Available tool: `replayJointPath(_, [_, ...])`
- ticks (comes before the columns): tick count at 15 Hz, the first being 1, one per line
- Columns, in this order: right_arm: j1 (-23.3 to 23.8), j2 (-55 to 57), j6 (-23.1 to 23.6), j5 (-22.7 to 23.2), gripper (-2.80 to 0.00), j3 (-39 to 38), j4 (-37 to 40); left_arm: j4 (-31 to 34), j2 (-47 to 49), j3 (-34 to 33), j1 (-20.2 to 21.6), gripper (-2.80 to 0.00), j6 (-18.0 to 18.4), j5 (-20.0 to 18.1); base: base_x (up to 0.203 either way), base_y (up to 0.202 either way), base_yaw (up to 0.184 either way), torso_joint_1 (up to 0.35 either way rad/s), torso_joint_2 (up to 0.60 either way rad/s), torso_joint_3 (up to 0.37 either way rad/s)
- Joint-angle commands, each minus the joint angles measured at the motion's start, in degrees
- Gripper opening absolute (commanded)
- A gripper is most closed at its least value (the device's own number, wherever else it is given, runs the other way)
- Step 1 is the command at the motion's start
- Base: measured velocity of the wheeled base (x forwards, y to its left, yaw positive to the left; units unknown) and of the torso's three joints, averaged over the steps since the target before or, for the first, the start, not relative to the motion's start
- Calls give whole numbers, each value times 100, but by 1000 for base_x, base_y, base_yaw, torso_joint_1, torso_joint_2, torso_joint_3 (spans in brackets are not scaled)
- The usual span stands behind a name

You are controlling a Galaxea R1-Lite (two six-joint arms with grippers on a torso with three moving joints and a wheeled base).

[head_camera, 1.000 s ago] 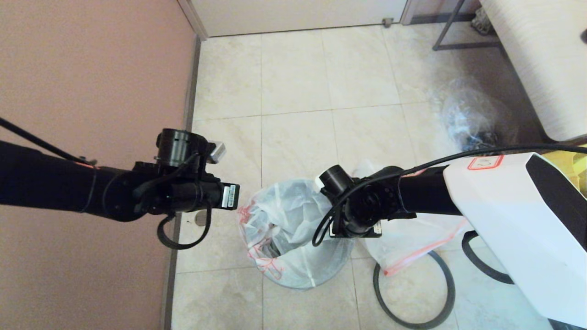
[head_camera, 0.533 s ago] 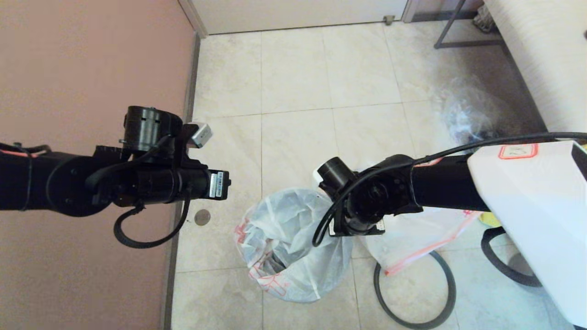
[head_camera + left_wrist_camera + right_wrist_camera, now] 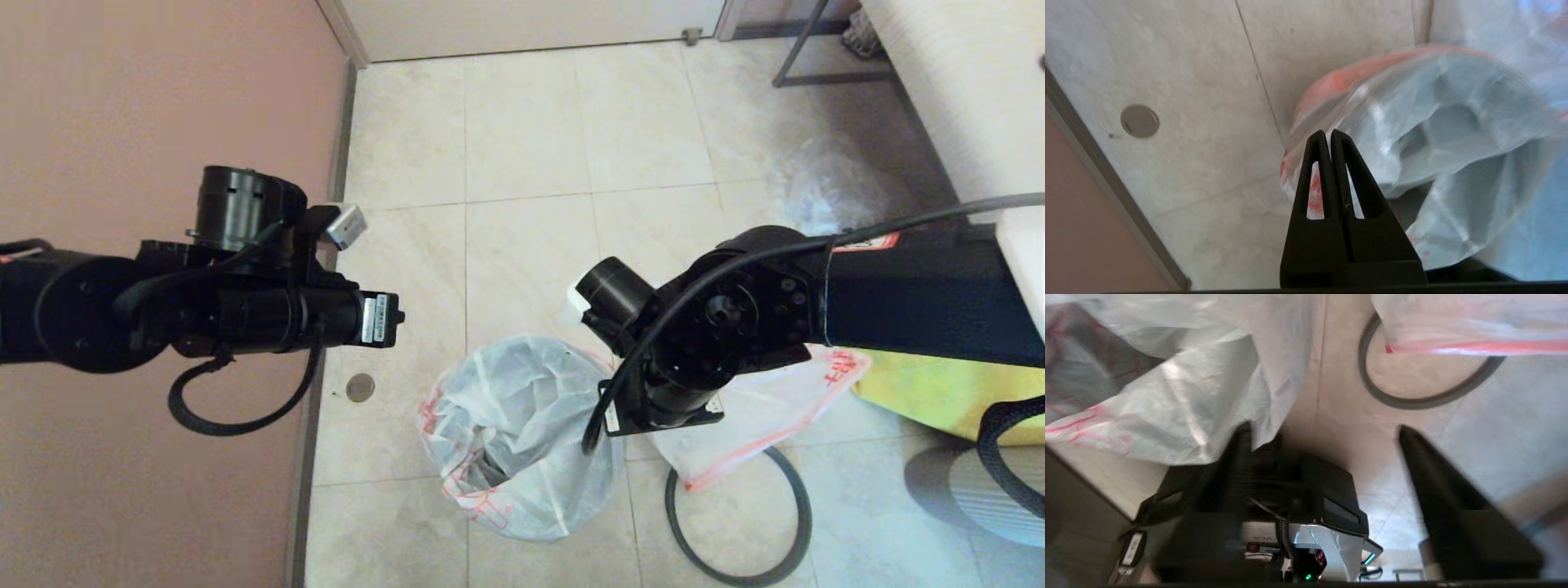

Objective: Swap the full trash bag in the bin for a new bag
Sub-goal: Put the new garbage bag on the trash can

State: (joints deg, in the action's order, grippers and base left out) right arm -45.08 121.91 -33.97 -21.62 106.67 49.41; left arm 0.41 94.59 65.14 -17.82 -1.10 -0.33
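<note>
A translucent white bag [image 3: 522, 425] with red print drapes over the bin, which is hidden under it except for a dark patch [image 3: 488, 467] in the bag's mouth. My left gripper [image 3: 1327, 132] is shut with nothing between its fingers, hanging above the floor just left of the bag [image 3: 1437, 122]. My right gripper [image 3: 1323, 428] is open and empty, its fingers [image 3: 1437, 477] wide apart beside the bag's right edge [image 3: 1188, 404]. The bin's thin dark hoop [image 3: 739, 523] lies on the floor to the right.
A flat white bag with a red strip [image 3: 759, 416] lies partly over the hoop [image 3: 1425, 402]. A crumpled clear bag [image 3: 824, 196] sits at the back right near a bench. A yellow bag [image 3: 939, 392] is at the right, a pink wall [image 3: 147, 98] at the left.
My right gripper has opened and let go of the bag's edge, and its arm has risen. The left arm has risen too, staying just left of the bag.
</note>
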Motion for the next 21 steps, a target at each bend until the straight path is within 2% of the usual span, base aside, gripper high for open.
replayJointPath(1, [-55,-130,109,50,-280,117,-63,28,-116,66,0,-280,-35,-1,0,0,0,0,0,0])
replayJointPath(3, [-178,148,498,187,-280,469,-339,350,-417,209,-64,-280,-109,-12,0,0,0,0,0,0])
replayJointPath(4, [-229,447,696,210,-280,583,-490,792,-668,368,-144,-280,-166,-97,0,0,0,0,0,0])
replayJointPath(7, [-401,1240,1307,226,-280,686,-1434,1991,-1264,909,-288,-280,-376,-707,0,0,0,0,0,0])
replayJointPath(8, [-568,1356,1455,232,-280,690,-1859,2193,-1328,1003,-372,-280,-402,-697,0,0,0,0,0,0])
replayJointPath(10, [-766,1604,1955,273,-280,696,-2755,2218,-1267,1018,-397,-280,-409,-677,0,0,0,0,0,0])
replayJointPath(11, [-818,1785,2282,282,-280,696,-3020,2218,-1267,1018,-397,-280,-409,-670,0,0,0,0,0,0])
replayJointPath(13, [-844,2200,2527,255,-280,697,-3213,2213,-1285,1013,-389,-280,-420,-666,0,0,0,0,0,0])
replayJointPath(15, [-704,2754,2757,154,-280,697,-3584,2186,-1459,990,-387,-280,-433,-689,0,0,0,0,0,0])
replayJointPath(16, [-564,3077,3012,63,-280,699,-3971,2162,-1570,979,-381,-280,-435,-703,0,0,0,0,0,0])
replayJointPath(18, [-289,3639,3737,-50,-280,716,-4844,2139,-1627,965,-380,-280,-435,-705,0,0,0,0,0,0])
replayJointPath(21, [91,4143,5075,-13,-280,735,-5864,2013,-1717,950,-380,-280,-571,-714,0,0,0,0,0,0])
